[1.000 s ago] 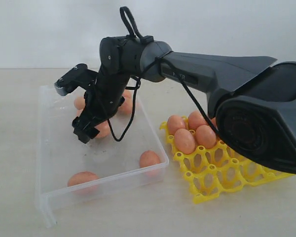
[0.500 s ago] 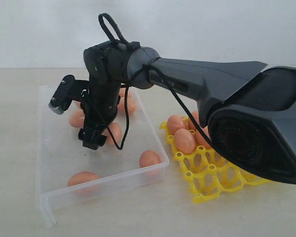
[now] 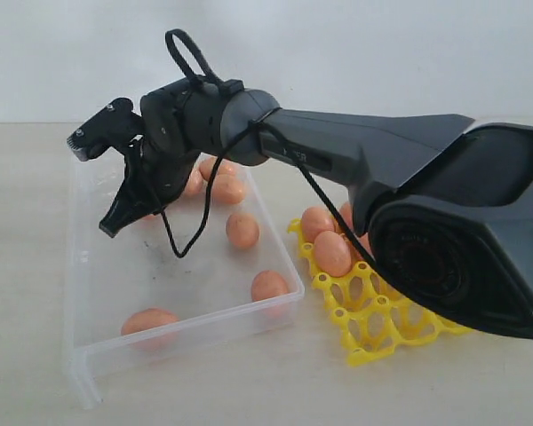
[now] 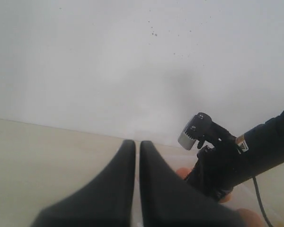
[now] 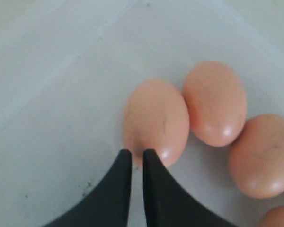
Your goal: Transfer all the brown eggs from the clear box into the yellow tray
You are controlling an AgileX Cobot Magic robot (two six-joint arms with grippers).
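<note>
The clear box [image 3: 186, 342] lies on the left and holds several brown eggs, among them one at the front [image 3: 151, 321], one by the right wall [image 3: 269, 286] and one mid-floor [image 3: 242, 230]. The yellow tray [image 3: 382, 333] sits to its right with several eggs [image 3: 332, 253] in its far cups. My right gripper [image 3: 115, 222] reaches across over the box's far left part, shut and empty. In the right wrist view its tips [image 5: 137, 151] hover just short of an egg [image 5: 156, 123] lying against two others [image 5: 215, 101]. My left gripper [image 4: 137, 142] is shut, empty, raised, out of the exterior view.
The right arm [image 3: 355, 155] spans the tray and the box's far side. Its wrist camera [image 3: 98, 133] sticks out past the box's far left corner. The left wrist view looks at a pale wall and that arm [image 4: 217, 161]. Bare table surrounds both containers.
The right gripper swung from the middle of the box toward its far left and rose a little. The egg in the box's middle now shows further right, uncovered.
</note>
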